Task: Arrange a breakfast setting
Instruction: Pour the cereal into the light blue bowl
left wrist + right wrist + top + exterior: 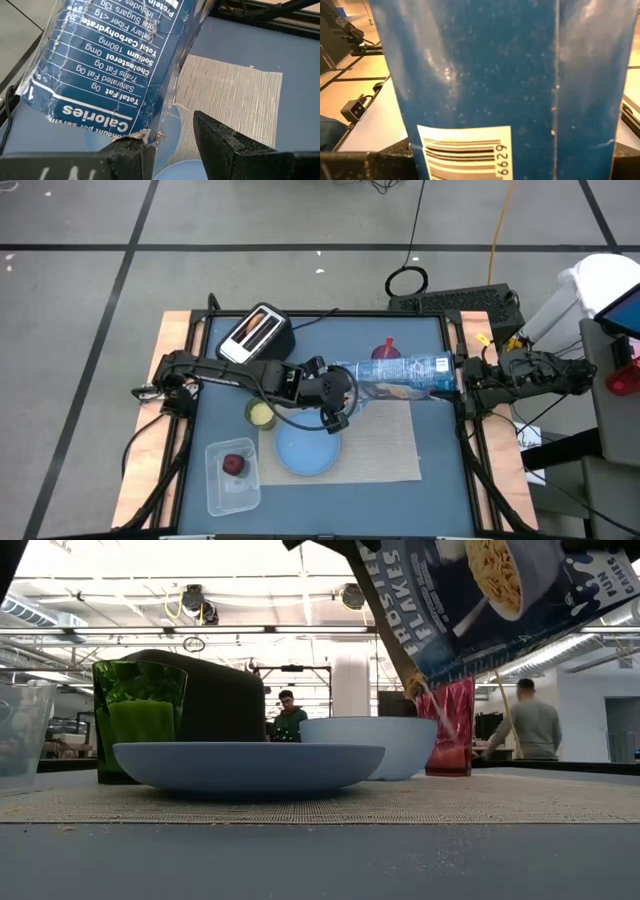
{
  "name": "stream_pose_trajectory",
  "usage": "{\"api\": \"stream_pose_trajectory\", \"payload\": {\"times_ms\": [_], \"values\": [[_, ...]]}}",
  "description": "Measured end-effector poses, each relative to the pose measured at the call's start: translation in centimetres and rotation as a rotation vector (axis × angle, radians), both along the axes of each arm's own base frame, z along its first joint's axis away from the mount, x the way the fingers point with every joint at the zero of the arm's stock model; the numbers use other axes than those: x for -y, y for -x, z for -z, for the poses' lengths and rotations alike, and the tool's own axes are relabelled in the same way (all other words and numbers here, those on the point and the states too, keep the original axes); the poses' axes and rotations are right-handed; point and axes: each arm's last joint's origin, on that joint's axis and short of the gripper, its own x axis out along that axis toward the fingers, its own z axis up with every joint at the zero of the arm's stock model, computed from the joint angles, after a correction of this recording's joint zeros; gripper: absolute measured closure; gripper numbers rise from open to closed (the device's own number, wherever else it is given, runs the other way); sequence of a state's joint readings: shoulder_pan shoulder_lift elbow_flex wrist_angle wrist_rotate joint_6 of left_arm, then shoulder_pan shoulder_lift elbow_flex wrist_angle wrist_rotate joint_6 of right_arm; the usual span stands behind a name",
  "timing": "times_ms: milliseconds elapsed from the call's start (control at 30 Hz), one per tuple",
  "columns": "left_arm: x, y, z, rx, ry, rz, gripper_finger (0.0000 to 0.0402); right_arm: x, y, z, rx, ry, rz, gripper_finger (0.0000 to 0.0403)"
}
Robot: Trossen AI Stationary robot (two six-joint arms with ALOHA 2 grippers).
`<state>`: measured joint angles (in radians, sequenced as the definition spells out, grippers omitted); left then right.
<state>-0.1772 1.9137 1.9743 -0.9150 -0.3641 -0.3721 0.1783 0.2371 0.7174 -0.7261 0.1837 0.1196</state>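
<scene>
Beige placemat (pixel 385 442) lies flat on the grey table (pixel 440 495), centre-right. Toaster (pixel 254 333), black with a silver top, stands at the far-left part of the table, off the mat.

Blue cereal box (pixel 405 373), "Frosted Flakes", is airborne and tilted, lying roughly across the far edge of the mat. In the low view its lower corner hangs above the blue bowl (pixel 375 745), with the purple cup (pixel 452 728) behind it. Right gripper (pixel 462 380) is clamped on the box's end nearest the right arm; the right wrist view is filled by the barcode panel.

Light-blue plate (pixel 306 450) sits at the mat's left edge, wholly on it. Clear plastic container (pixel 232 477) rests at near left, holding the small dark-red fruit (pixel 234 464). Green glass (pixel 261 414) stands just beside the plate, off the mat.

Left gripper (pixel 172 147) hovers at the box's other end, fingers parted, the torn box corner just beside one finger, apparently not gripped. Spoon: in the purple cup, its red handle sticking up.

Step in hand, as judged: pouring cereal, or setting the box in place. Next move calls for holding the box's open corner over the bowl rather than the plate, then standing the box upright clear of the cup; the right grip must not slip.
</scene>
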Motion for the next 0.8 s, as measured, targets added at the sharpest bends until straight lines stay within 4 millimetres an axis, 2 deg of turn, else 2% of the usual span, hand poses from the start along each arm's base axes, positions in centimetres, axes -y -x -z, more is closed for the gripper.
{"api": "stream_pose_trajectory", "payload": {"times_ms": [467, 800], "values": [[0.0, 0.0, 0.0, -0.007, -0.022, 0.015, 0.0268, 0.0, 0.0, 0.1, 0.0, -0.022, 0.005, 0.0126], [-1.0, 0.4, -0.6, -0.013, -0.063, 0.003, 0.0268, -0.2, -1.2, 0.3, -0.017, -0.022, 0.008, 0.0126]]}}
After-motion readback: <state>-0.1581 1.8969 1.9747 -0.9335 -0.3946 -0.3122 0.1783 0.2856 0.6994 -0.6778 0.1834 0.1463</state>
